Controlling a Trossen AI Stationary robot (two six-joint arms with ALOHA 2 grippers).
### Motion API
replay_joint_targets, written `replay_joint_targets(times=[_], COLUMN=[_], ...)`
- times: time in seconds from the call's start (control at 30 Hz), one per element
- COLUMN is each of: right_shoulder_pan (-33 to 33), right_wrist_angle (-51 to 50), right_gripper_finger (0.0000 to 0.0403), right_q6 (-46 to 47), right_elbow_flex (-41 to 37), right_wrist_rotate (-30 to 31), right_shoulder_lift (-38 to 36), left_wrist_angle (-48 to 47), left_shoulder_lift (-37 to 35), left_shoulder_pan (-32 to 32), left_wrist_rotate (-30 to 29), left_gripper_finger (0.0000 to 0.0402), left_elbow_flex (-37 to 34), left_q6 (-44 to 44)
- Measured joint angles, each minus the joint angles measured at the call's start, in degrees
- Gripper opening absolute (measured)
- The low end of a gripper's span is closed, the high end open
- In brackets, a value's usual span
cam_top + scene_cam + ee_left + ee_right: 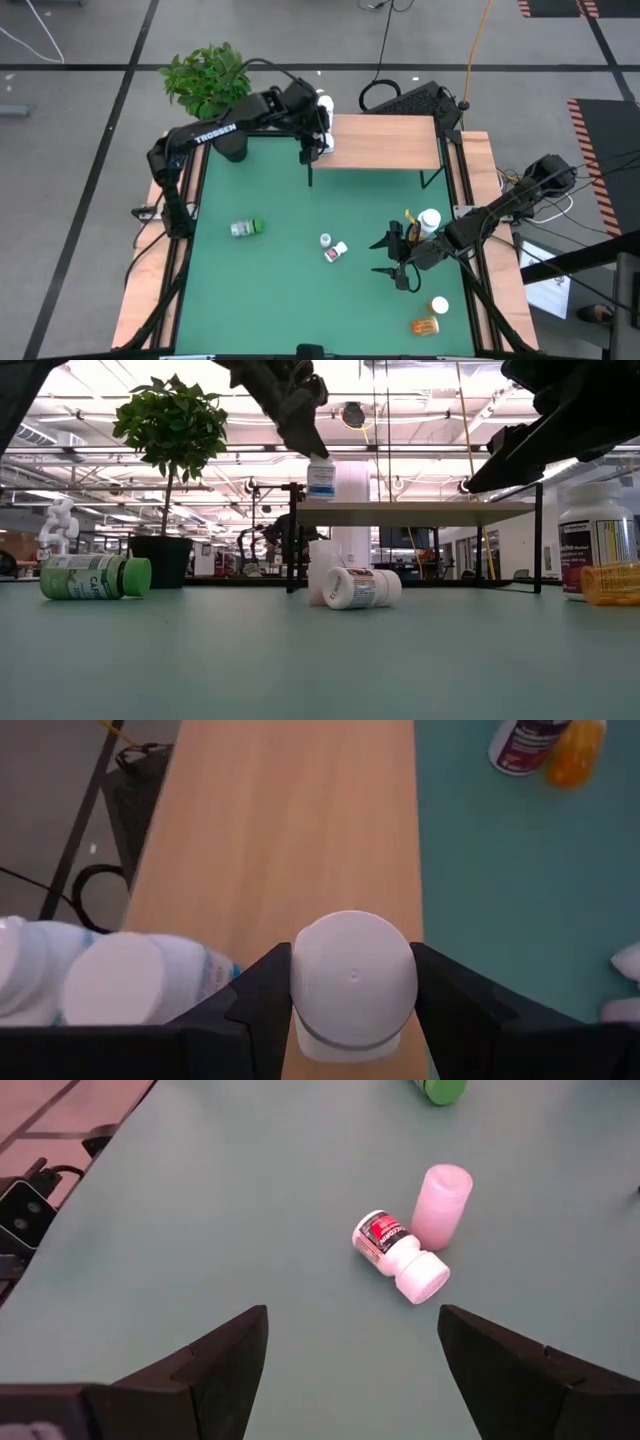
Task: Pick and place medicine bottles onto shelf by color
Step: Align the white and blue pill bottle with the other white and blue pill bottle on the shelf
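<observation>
Crowding is your risk: the left gripper [352,982] clamps a white bottle [354,978] over the shelf [385,140]'s front-left corner, just beside bottles already standing [118,978], which a careless release could topple. Your right gripper [392,258] hangs open above the green mat [280,290]; a plant [172,422] and warehouse hall lie beyond.

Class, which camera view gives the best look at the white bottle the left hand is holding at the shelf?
The left wrist view: the white bottle fills the middle, its cap clamped between the left hand's fingers above the shelf. The high view shows it mostly hidden by the arm. The low view shows its side. The right wrist view misses it.
</observation>
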Motion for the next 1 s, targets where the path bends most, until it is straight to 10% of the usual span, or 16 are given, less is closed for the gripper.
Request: replay_joint_targets(times=[1.0], right_shoulder_pan=[0.0], right_wrist_angle=[0.5], right_gripper_finger=[0.0286], right_q6=[0.1], right_elbow_flex=[0.0], right_wrist_rotate=[0.0], right_shoulder_lift=[0.0], left_wrist_angle=[-0.2], left_shoulder_lift=[0.1], left_shoulder_pan=[-0.2], left_wrist_rotate=[-2.7], left_gripper_finger=[0.0236], left_elbow_flex=[-0.3], left_q6=[3.0])
